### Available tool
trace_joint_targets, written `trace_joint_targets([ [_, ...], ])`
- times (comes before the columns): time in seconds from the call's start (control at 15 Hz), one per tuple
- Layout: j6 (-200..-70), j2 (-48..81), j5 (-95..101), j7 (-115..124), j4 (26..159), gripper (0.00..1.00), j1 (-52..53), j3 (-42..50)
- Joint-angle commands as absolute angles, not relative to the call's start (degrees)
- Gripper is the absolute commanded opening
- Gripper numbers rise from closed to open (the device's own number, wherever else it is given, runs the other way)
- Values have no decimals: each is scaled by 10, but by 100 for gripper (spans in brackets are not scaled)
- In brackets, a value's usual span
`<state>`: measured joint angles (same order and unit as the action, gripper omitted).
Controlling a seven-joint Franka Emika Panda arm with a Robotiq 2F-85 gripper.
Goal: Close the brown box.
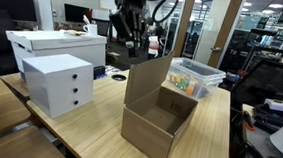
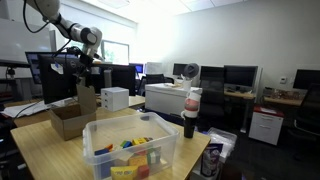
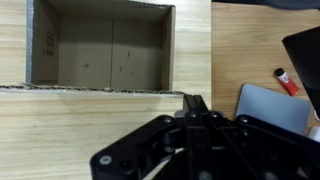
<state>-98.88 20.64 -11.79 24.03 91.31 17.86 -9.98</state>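
Note:
The brown box (image 1: 158, 122) stands open on the wooden table, its large flap (image 1: 146, 81) upright on the far side. It also shows in an exterior view (image 2: 68, 120). My gripper (image 1: 134, 46) hangs above and just behind the flap's top edge, and shows in an exterior view (image 2: 84, 68) too. In the wrist view I look down into the empty box (image 3: 100, 45). The flap's edge (image 3: 90, 89) runs across the frame. The gripper (image 3: 193, 100) has its fingers pressed together, holding nothing, with the tips right at that edge.
A white three-drawer box (image 1: 59, 83) stands beside the brown box. A clear plastic bin (image 1: 194, 78) with colourful toys sits on the other side, near in an exterior view (image 2: 130, 148). A stack of white and pink cups on a black tumbler stands by the bin. A red marker (image 3: 285, 80) lies nearby.

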Motion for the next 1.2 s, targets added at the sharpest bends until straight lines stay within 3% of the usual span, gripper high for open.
trace_joint_targets([
  [0.0, -971, 212, -105, 248, 896, 2, 184, -100],
  [0.73, -977, 172, -68, 265, 904, 2, 191, -99],
  [1.13, -1044, 112, -34, 263, 935, 2, 204, -108],
])
